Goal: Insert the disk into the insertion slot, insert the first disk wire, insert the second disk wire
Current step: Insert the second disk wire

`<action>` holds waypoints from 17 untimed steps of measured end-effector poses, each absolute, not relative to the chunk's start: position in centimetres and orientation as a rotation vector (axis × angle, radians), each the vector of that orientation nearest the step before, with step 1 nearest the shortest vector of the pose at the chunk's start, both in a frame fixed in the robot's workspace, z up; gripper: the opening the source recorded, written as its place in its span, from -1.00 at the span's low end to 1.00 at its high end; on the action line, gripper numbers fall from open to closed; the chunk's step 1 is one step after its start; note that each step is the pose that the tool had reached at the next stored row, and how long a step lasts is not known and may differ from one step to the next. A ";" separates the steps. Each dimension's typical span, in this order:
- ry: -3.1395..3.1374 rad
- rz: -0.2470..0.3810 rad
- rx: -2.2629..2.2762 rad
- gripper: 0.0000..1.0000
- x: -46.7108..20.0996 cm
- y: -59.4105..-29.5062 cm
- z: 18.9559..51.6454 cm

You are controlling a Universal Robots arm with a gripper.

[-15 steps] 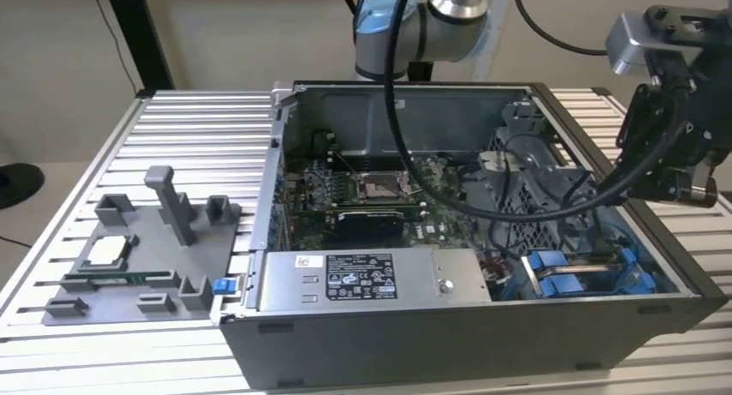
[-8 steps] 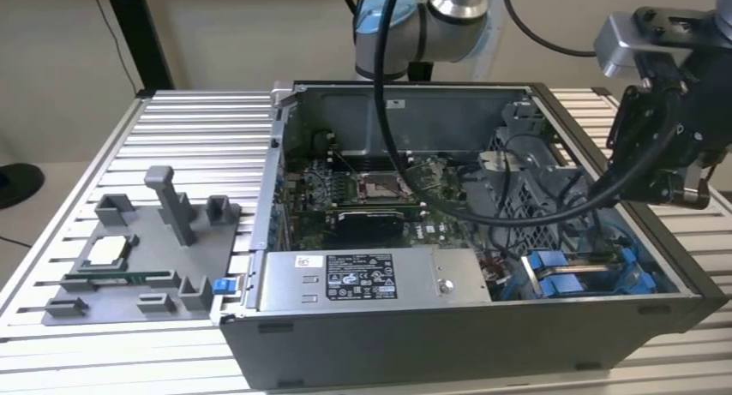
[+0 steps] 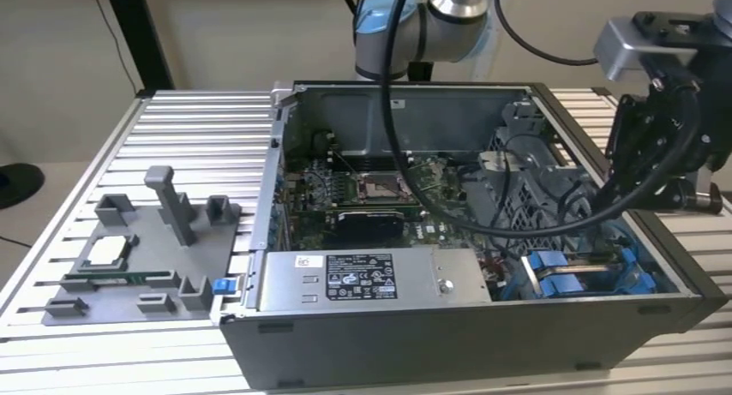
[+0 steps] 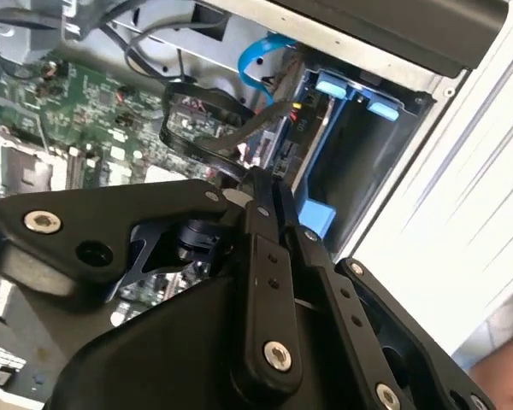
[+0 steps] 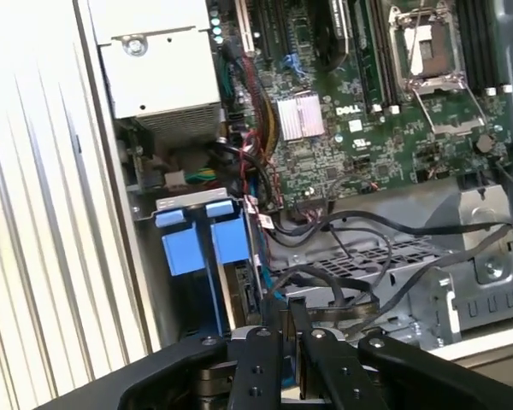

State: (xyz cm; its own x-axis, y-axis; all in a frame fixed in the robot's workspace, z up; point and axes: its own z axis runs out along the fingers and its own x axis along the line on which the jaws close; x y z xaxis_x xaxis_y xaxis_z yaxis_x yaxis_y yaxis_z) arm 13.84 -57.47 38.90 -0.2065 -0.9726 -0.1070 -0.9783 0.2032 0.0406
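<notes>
disk (image 3: 584, 275): blue-framed, seated in slot | insertion slot (image 3: 640, 271): case corner, exterior view's right

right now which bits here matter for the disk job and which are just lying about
In the job:
- insertion slot with blue rails
- dark wires beside it
- end effector, fingers together, above the bay

Lying about:
- power-supply box
- motherboard
- grey fixture block on the table outside the case
</notes>
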 end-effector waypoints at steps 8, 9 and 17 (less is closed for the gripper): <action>2.338 0.125 -2.048 -1.00 13.8 -57.5 38.7; 2.332 0.124 -2.056 -1.00 13.8 -57.5 38.6; 2.284 0.122 -2.112 -1.00 13.8 -57.5 37.6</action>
State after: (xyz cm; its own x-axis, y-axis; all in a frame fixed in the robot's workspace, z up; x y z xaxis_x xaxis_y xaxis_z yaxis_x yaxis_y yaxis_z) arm 13.81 -57.47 37.63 -0.0796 -0.9941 -0.0737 -0.9963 0.0769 0.0384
